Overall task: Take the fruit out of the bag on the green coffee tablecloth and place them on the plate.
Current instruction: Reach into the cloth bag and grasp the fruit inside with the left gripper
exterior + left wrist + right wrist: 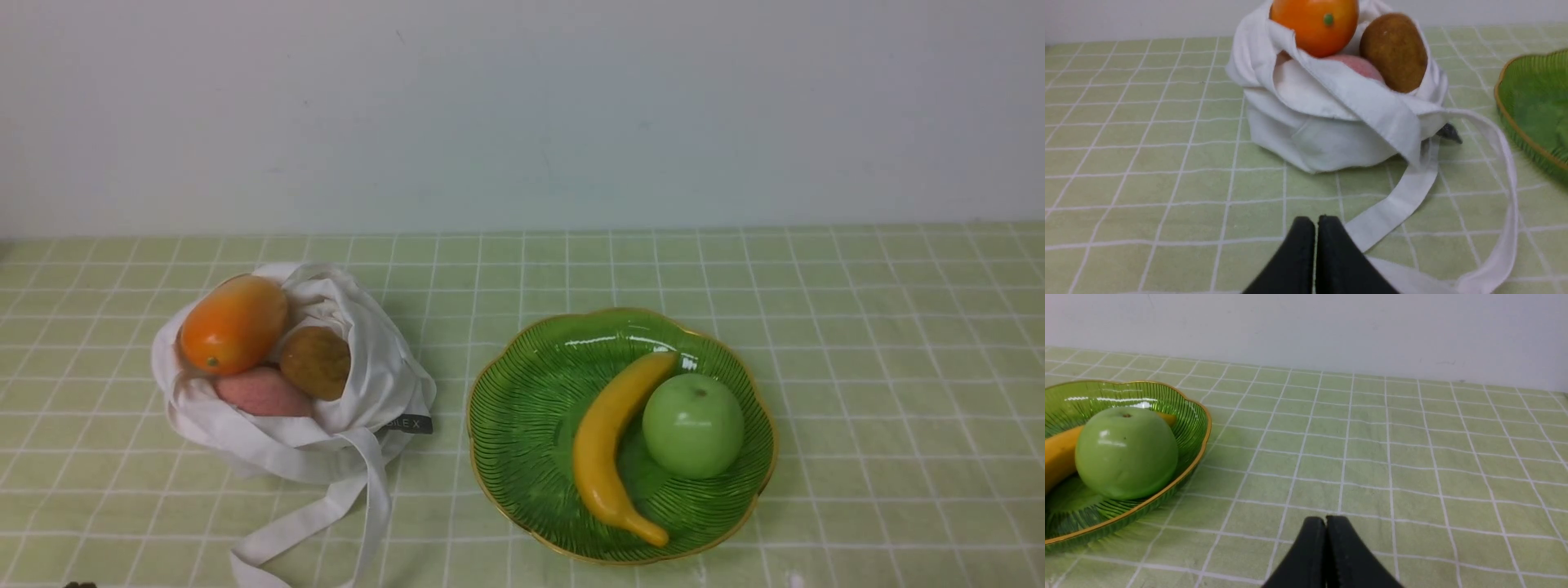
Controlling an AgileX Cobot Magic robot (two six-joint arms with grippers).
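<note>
The peach point(261, 392) is mostly hidden, wedged low in the bag point(371, 384) beneath the mango point(233, 324) and the kiwi point(317, 362); only a pink strip shows. The bag's dark label point(408, 424) is partly tucked under a fold, so its lettering is cut short. The straps point(1396, 204) trail toward the robot and run off the front view's lower edge. From the right wrist, the banana point(608, 445) is largely screened by the apple point(692, 425), and the plate point(522, 425) is cut off at the frame edge.

Neither arm appears in the front view. The left pincer point(1315, 228) is pressed together and empty, low over the tablecloth point(898, 367) covering the desk, just short of the straps. The right pincer point(1326, 526) is likewise pressed together, holding nothing, beside the plate.

Count: one bag on the left with three fruit inside; one plate on the right with two fruit.
</note>
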